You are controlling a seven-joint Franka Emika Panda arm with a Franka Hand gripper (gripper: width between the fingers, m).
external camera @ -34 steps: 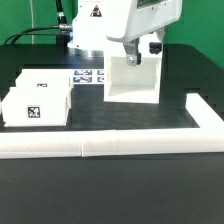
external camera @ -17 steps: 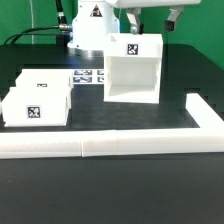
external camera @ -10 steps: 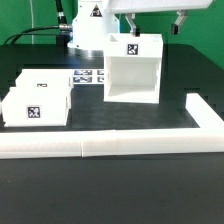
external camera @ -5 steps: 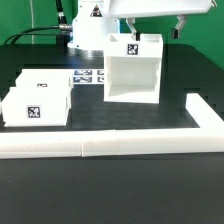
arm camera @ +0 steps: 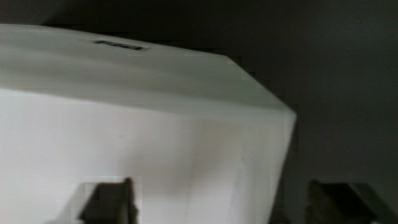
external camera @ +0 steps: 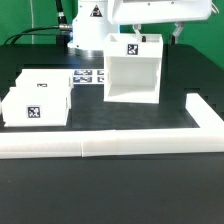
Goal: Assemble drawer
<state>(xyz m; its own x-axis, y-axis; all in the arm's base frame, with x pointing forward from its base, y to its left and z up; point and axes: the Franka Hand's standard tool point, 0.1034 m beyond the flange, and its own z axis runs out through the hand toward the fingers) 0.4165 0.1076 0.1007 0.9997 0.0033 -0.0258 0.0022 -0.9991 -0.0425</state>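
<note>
- Starting nearest us in the exterior view, we are seeing a low white wall strip (external camera: 100, 147) running across the black table (external camera: 110, 195) and turning away from us at the exterior view's right.
- Moving past it, we are finding the drawer's two smaller parts at the exterior view's left. The front tray (external camera: 35, 108) and the rear tray (external camera: 48, 82) are sitting one behind the other, close together, each showing a dark tag.
- Going further, we are noting the marker board (external camera: 90, 77) lying flat between the trays and the box shell (external camera: 133, 80). The shell is standing upright near the middle, its open side facing us and a tag (external camera: 131, 47) on top.
- Above the shell, the gripper (external camera: 153, 35) is closing with its fingers (arm camera: 103, 203) about half open and holding nothing.
- Behind everything, the white robot base (external camera: 88, 25) is standing against a bright green backdrop.
- The frame is cutting off the gripper's upper body. The wrist view is blurring the shell's surface, so we are not judging the gap beneath the fingertips.
</note>
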